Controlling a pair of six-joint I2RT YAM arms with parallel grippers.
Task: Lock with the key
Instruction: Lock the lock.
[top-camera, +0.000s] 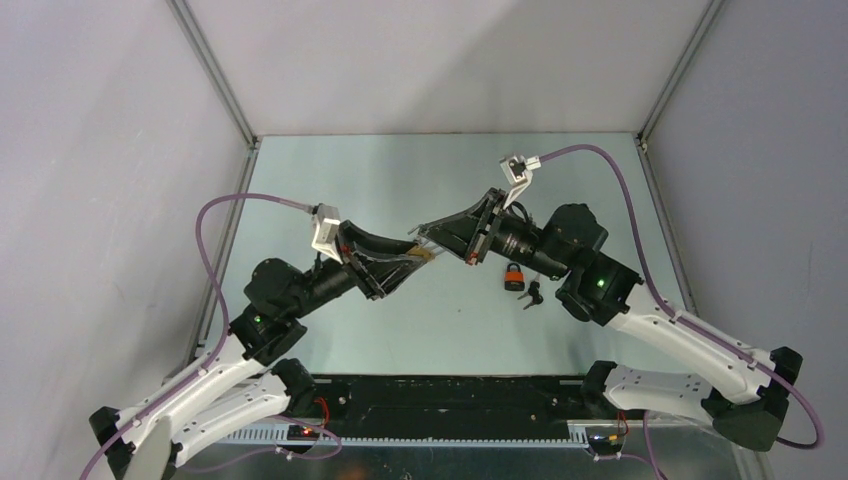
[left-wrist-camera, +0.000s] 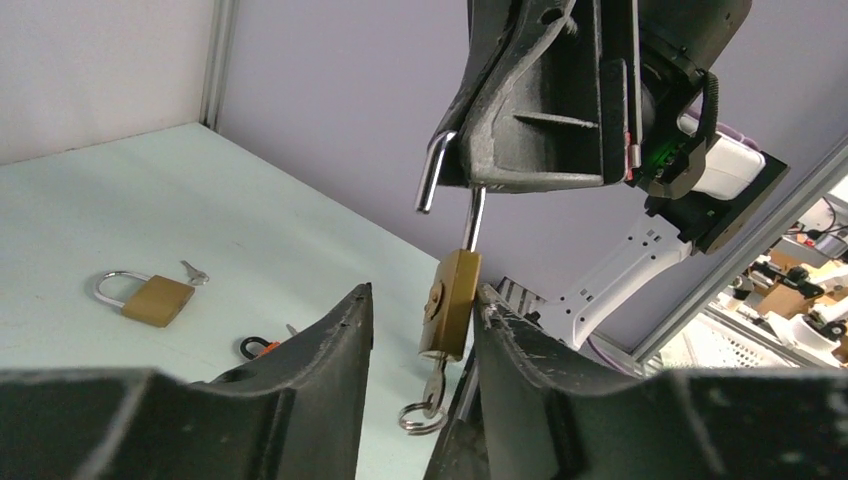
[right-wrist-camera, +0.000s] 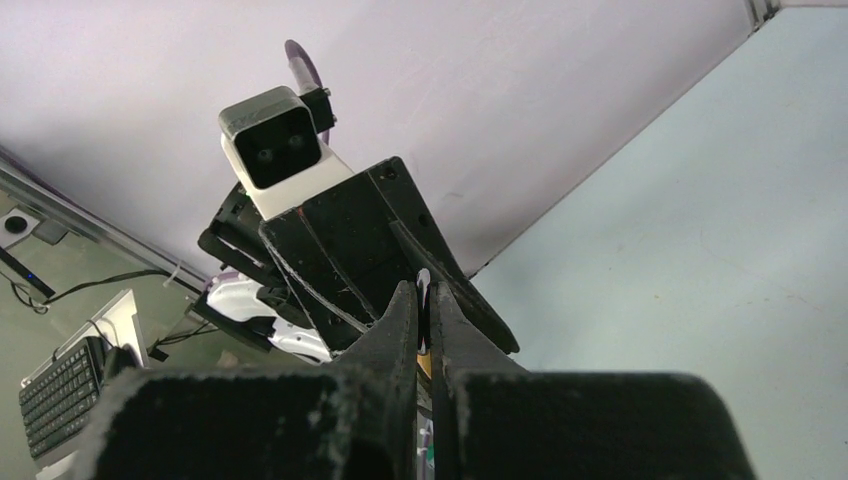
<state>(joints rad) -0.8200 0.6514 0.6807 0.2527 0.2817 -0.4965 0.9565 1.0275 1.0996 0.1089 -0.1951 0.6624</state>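
A brass padlock (left-wrist-camera: 450, 305) hangs in the air above the table by its open silver shackle (left-wrist-camera: 472, 215). My right gripper (top-camera: 428, 236) is shut on that shackle from above; its wrist view shows the fingers (right-wrist-camera: 404, 310) pinched on a sliver of metal. A key (left-wrist-camera: 435, 385) with a ring sticks out of the lock's underside. My left gripper (left-wrist-camera: 425, 290) is open, its fingers on either side of the lock body. The right-hand finger (left-wrist-camera: 520, 350) touches or nearly touches the brass. From above, the lock (top-camera: 425, 255) sits between the two grippers.
A second brass padlock (left-wrist-camera: 155, 297) with a small key (left-wrist-camera: 195, 272) lies on the table. An orange and black padlock (top-camera: 514, 277) with dark keys (top-camera: 532, 293) lies beside the right arm. Walls enclose the table at the back and on both sides.
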